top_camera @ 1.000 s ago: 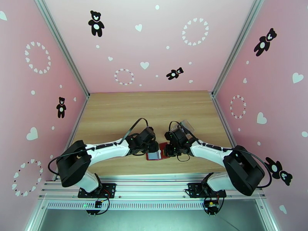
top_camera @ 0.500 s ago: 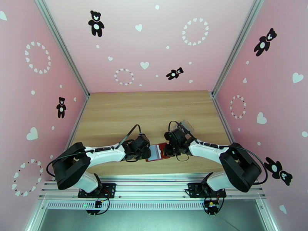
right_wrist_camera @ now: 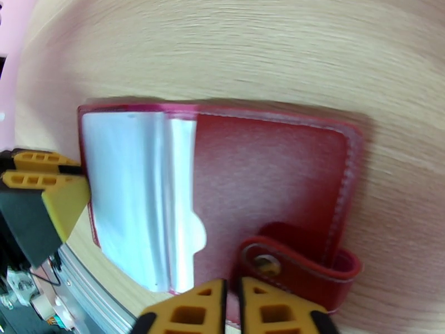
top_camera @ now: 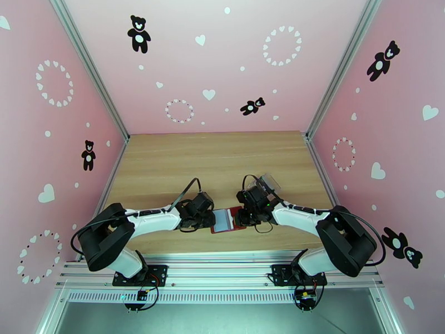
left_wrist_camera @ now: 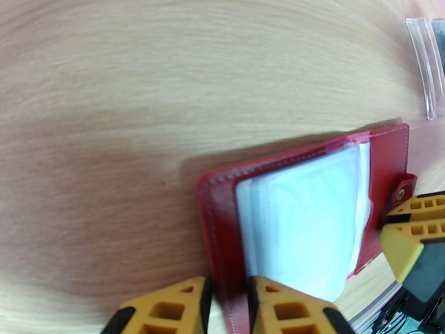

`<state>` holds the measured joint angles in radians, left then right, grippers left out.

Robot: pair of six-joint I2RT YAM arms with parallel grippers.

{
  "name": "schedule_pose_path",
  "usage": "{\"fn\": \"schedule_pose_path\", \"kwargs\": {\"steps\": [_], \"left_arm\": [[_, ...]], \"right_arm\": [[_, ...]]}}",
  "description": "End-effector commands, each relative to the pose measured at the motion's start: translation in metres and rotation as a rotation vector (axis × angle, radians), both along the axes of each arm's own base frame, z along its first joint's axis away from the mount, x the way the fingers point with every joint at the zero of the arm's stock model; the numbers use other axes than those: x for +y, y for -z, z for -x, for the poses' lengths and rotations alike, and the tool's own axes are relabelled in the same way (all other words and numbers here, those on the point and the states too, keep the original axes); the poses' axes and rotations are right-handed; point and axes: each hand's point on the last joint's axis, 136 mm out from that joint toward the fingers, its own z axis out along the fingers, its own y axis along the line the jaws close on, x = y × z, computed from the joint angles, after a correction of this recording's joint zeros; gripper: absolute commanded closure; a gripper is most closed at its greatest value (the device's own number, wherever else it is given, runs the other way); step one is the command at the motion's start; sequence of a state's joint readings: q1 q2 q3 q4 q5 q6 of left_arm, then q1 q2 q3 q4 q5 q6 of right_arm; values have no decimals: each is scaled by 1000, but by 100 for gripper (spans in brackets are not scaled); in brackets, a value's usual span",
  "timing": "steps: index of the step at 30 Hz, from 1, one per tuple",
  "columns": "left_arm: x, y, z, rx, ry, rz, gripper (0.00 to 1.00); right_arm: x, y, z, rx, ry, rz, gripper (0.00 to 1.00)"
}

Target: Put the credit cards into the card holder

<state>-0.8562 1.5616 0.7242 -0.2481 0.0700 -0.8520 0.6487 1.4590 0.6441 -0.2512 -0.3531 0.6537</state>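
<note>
Drawn back from above the wallet, the left arm now meets it from the side. The left gripper [left_wrist_camera: 228,307] nips the left cover edge of the small dark-red, leather-look, book-style card holder [top_camera: 228,220] between yellow pads set narrowly apart. The card holder lies open on the pale wooden table [top_camera: 211,157] near its front edge, long axis running left to right between both arms, greyish clear plastic pockets [left_wrist_camera: 303,224] fanned upward. At the far end, the right gripper [right_wrist_camera: 231,307] sits at the right cover beside the red snap tab [right_wrist_camera: 289,263], jaws a slit apart; whether they pinch the cover cannot be told. Each arm is nearest its own cover, so any fold would likely turn on the spine between them.
</note>
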Motion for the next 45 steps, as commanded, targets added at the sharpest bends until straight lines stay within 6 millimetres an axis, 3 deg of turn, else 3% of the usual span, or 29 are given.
{"fn": "schedule_pose_path", "kwargs": {"steps": [1,8,13,17,19,22,24,28,31,45], "left_arm": [[16,-6,-6,-11,3,-49,73],[20,-44,-18,-71,7,-32,72],[24,-49,-15,-76,13,-41,71],[18,-51,-15,-72,19,-13,71],[13,-51,-15,-66,27,11,71],[6,-52,-15,-61,40,39,71],[6,-51,-15,-59,42,40,71],[5,-50,-15,-56,47,39,71],[4,-48,-15,-52,49,38,71],[4,-44,-15,-47,56,33,71]], "right_arm": [[4,-38,-8,-54,-58,3,69],[-25,-123,-48,-300,-116,183,46],[-73,-143,-86,-378,-102,389,38],[-122,-130,-116,-308,15,516,36],[-123,-120,-124,-270,44,461,35],[-107,-107,-129,-223,30,359,34],[-114,-99,-133,-205,32,407,34],[-148,-88,-145,-173,51,583,34],[-158,-82,-149,-145,32,646,33],[-163,-61,-167,-101,-13,727,32]]}}
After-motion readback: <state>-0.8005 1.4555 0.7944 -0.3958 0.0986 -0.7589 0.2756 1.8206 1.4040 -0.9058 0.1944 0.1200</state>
